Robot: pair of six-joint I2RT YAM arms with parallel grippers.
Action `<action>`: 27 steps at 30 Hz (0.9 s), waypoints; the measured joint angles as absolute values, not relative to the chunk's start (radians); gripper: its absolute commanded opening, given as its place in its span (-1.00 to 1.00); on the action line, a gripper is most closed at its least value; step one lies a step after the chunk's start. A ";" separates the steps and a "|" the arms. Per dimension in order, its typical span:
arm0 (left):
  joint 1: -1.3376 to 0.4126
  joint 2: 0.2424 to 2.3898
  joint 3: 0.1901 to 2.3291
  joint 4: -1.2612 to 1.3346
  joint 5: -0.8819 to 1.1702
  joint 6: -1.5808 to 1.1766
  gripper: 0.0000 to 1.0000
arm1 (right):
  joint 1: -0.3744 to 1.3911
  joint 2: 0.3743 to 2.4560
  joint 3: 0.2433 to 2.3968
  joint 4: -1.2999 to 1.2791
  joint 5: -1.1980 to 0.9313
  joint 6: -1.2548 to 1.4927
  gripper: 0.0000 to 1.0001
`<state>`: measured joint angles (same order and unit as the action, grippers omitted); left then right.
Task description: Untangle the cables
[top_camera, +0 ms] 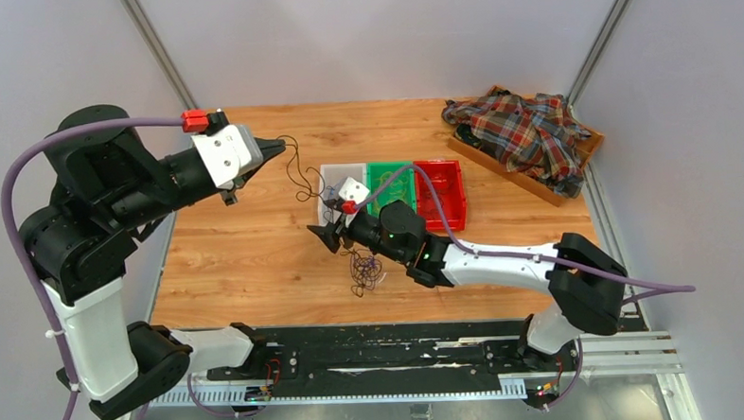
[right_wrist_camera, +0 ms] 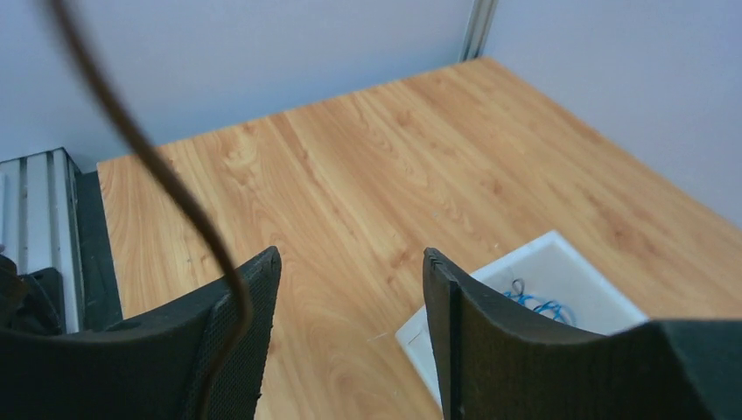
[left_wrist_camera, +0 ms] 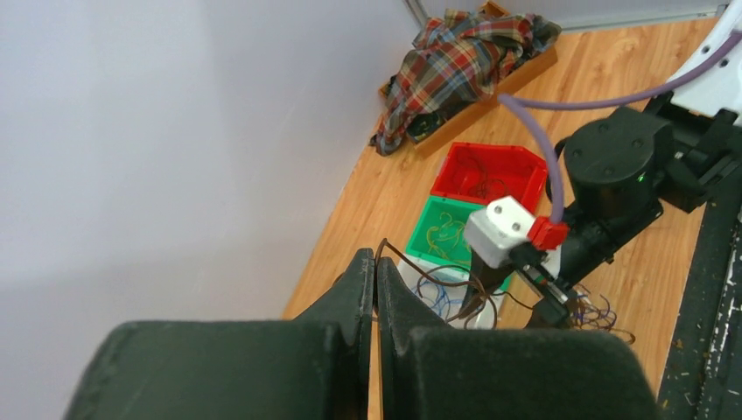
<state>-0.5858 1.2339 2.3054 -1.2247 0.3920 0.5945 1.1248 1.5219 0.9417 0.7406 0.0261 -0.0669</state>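
From above, the left gripper [top_camera: 278, 148] is pinching one dark brown cable [top_camera: 298, 175], which is dangling toward the white bin [top_camera: 331, 171]. The right gripper [top_camera: 328, 237] is hovering well above the table [top_camera: 237, 254], and the clump of cables [top_camera: 364, 267] is lying on the wood in front of the green bin [top_camera: 390, 176].

On the left wrist camera, the left gripper [left_wrist_camera: 376, 258] is pressing its fingers tight together on the dark brown cable [left_wrist_camera: 404, 258].

On the right wrist camera, the right gripper [right_wrist_camera: 350, 262] is standing wide apart with nothing between its jaws. The dark brown cable [right_wrist_camera: 144, 144] is crossing one finger [right_wrist_camera: 249, 324]; I cannot tell whether it is touching. Blue wires [right_wrist_camera: 538, 308] are lying in the white bin [right_wrist_camera: 542, 245].
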 measured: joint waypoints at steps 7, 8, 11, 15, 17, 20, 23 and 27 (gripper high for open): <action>-0.586 1.255 2.374 -1.224 0.405 0.589 -0.99 | 1.109 1.594 0.883 0.760 -0.019 -0.017 -0.04; -0.586 1.261 2.388 -1.224 0.407 0.587 -0.99 | 1.109 1.607 0.870 0.772 -0.020 -0.008 -0.08; -0.586 1.283 2.442 -1.224 0.407 0.581 -0.99 | 1.109 1.659 0.831 0.816 -0.029 0.029 -0.22; -0.586 1.303 2.502 -1.209 0.397 0.572 -0.99 | 1.109 1.734 0.774 0.888 -0.042 0.087 -0.26; -0.586 1.302 2.510 -1.192 0.385 0.569 -0.99 | 1.109 1.759 0.754 0.912 -0.044 0.111 -0.26; -0.586 1.296 2.514 -1.158 0.368 0.568 -0.99 | 1.109 1.784 0.735 0.950 -0.044 0.140 -0.27; -0.586 1.287 2.514 -1.111 0.339 0.569 -0.99 | 1.109 1.803 0.723 0.983 -0.042 0.162 -0.27; -0.586 1.277 2.514 -1.036 0.305 0.569 -0.99 | 1.109 1.839 0.695 1.039 -0.036 0.194 -0.28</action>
